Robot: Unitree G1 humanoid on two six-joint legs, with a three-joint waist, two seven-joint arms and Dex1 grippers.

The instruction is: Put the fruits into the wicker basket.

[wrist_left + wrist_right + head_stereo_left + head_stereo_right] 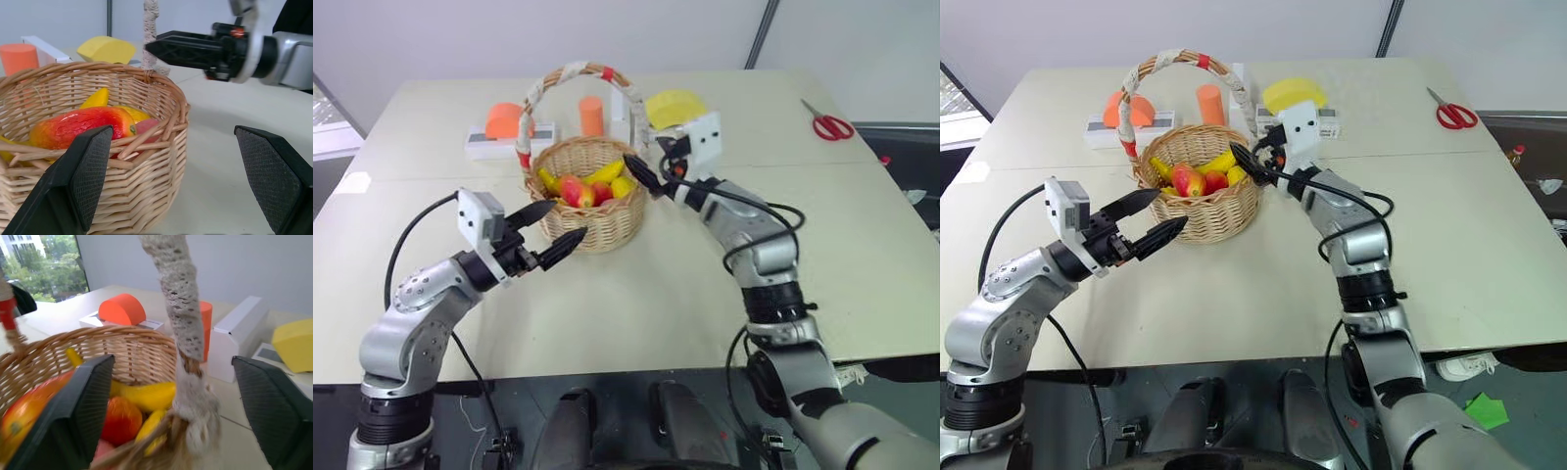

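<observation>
The wicker basket [597, 223] stands mid-table, its cloth-wrapped handle [570, 70] arching over it. Inside lie the fruits: yellow bananas [607, 172] and several red-to-yellow ones [573, 189] [600, 193]. My left gripper [564, 221] hovers open just in front of the basket's near left wall, with nothing between its fingers. My right gripper [644, 176] is at the basket's right rim. In the right wrist view its fingers [83, 401] stand wide apart on either side of the handle's base [188, 382], so it is open and empty.
Behind the basket are an orange half-round block [506, 119] on a flat white box [489, 143], an orange cylinder [592, 116], an upright white box [619, 103] and a yellow block [674, 106]. Red scissors [830, 125] lie far right. The table's front edge [607, 372] is near.
</observation>
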